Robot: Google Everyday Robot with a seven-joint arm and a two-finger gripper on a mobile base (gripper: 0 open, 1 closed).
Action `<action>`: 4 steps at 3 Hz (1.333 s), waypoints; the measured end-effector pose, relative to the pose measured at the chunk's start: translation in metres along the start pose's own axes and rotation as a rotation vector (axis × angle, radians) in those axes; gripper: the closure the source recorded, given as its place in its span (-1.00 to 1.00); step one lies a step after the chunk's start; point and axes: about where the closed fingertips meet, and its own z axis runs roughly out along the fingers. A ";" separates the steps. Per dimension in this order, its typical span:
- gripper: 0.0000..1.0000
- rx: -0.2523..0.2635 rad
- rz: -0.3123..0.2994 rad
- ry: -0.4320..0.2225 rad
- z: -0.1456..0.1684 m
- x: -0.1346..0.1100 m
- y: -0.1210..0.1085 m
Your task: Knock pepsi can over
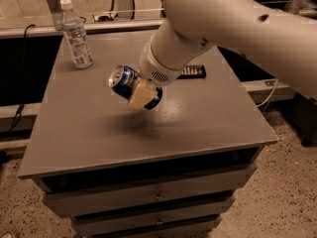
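Aloft, gripper (141, 95) clasping tilted pepsi can (121, 80), above table (208, 123) centre, edges far.

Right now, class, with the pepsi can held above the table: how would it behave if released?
The pepsi can lies tilted almost sideways in the gripper, above the table, so it would probably land on its side. Its round body would likely roll across the flat top. It looks small, so probably light.

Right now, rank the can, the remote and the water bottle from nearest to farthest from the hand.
1. Can: held in the hand, above the table.
2. Remote: just behind, picture right.
3. Water bottle: far corner, picture left.
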 end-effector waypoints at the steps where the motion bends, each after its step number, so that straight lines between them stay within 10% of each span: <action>1: 0.20 0.018 0.055 0.064 0.018 -0.005 0.004; 4: -1.00 0.026 0.119 0.125 0.036 -0.010 0.015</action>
